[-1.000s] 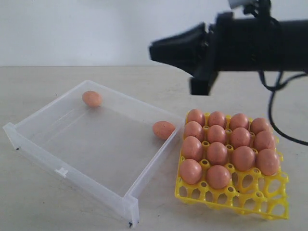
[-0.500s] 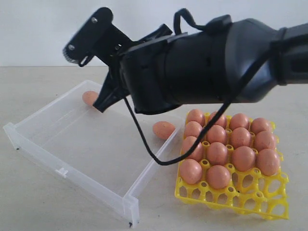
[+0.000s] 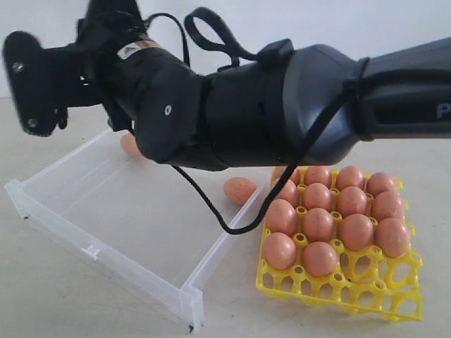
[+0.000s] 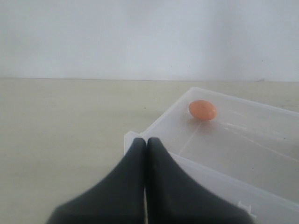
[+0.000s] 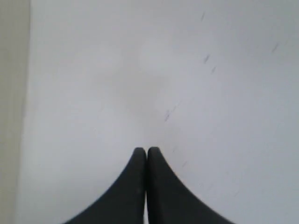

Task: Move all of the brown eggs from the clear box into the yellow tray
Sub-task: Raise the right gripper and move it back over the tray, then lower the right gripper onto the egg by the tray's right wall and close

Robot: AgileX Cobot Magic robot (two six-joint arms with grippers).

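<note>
Two eggs lie in the box (image 3: 141,211). One (image 3: 130,144) is at its far corner, half hidden behind the right arm (image 3: 282,105). The other (image 3: 239,189) is against the wall that faces the tray (image 3: 338,292). The box stands on the table (image 3: 63,303) on the left, and the tray is just beside its right wall.

In the tray, fourteen eggs show:
- four in the back row
- four in the second row, the leftmost partly covered by the arm
- four in the third row
- two at the left of the front row, with open cells beside them

The arm hides part of the tray's back left cell, but I can tell that an egg sits there.

Only one arm shows in the exterior view. It is thick and black, and reaches from the right edge over the tray's back rows and across the box's far side, well above both. A cable loops down from it in front of the box wall.

The right gripper (image 5: 146,151) has its two jaws pressed together with nothing between them. Its camera faces a pale, blank surface.

The left gripper (image 4: 145,140) is likewise closed tight and empty. It points at a corner of the box, and its camera shows one egg (image 4: 202,109) near the box's far wall.
</note>
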